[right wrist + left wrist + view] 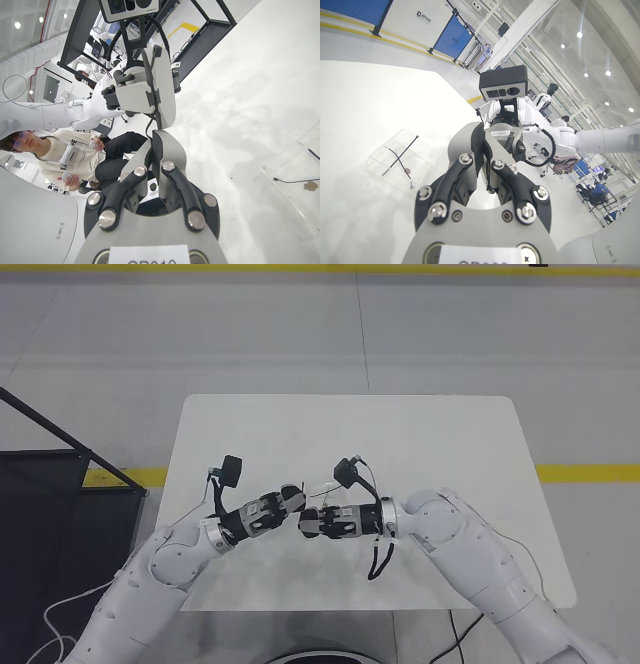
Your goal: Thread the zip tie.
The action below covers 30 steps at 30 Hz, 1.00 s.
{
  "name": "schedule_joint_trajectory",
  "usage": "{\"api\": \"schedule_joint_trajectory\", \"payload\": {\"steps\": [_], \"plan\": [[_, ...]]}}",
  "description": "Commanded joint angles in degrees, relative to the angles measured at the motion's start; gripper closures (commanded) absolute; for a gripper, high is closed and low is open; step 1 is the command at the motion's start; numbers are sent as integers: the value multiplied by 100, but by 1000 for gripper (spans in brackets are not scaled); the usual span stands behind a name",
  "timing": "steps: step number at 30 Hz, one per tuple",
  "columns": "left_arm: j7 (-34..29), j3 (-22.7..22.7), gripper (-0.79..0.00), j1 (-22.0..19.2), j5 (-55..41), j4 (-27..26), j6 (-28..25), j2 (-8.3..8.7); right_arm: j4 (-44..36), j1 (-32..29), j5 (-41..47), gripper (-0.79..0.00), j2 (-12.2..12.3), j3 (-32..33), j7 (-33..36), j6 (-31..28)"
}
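the left gripper (pixel 294 500) hangs tip to tip with the right gripper (pixel 311 521) above the middle of the white rectangular table (pixel 450 444).

in the left wrist view, the left gripper's black rubber pads (pixel 477 145) are pressed together, and the right gripper sits just beyond them. on the table nearby, a clear plastic box (pixel 386 145) holds two spare black zip ties (pixel 407 147), crossed, and a small brown scrap (pixel 407 170).

in the right wrist view, a thin black plastic zip tie (pixel 148 127) leaves the left gripper's closed pads and curves toward the right gripper's tips. the right gripper's fingers are drawn together too, but whether they pinch the strand cannot be told.

the likely trouble is the short, limp free length. it could buckle or swing aside and miss the head's slot. with the tips this close, a small misalignment could knock the grippers together or tug the tie out of the pads.

a white printed sticker (pixel 499 133) sits on the right gripper's base, a second on the left gripper's own, and a small contactless mark (pixel 611 252) on an arm shell. the print is left unread.
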Motion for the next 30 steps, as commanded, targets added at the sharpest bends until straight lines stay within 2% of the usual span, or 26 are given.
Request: {"api": "schedule_joint_trajectory", "payload": {"steps": [1,3,4,5,6,7,8,14,19,23,29,30], "plan": [[5,-9,-357,7,19,-3,-3,-6,-6,-10,8,0,3,20,8,15],[12,-16,-332,15,24,-7,-16,-12,-19,-19,-1,0,5,39,17,25],[25,-24,-354,18,30,-7,-18,-15,-26,-25,-2,0,7,47,23,27],[33,-30,-471,24,30,-9,-18,-19,-28,-29,-9,0,8,58,28,42],[36,-36,-665,29,20,-11,-17,-21,-37,-34,-11,0,10,67,34,49],[34,-48,-767,30,23,-13,-17,-23,-43,-39,-11,0,12,77,42,52],[40,-63,-785,35,7,-10,-18,-24,-47,-44,-9,0,14,88,51,58],[-34,-206,-785,66,-183,118,-150,-13,-126,-53,-109,0,37,153,163,143],[-465,-299,-785,10,-495,348,-526,26,-281,-1,-301,0,89,204,594,202],[-783,-279,-785,-62,-604,491,-816,45,-426,0,-441,0,133,268,796,316],[-917,-130,-785,-194,-677,635,-1019,20,-557,0,-450,0,178,328,1053,414],[-915,-88,-745,-220,-656,643,-1010,9,-567,5,-453,0,181,327,1084,423]]}}
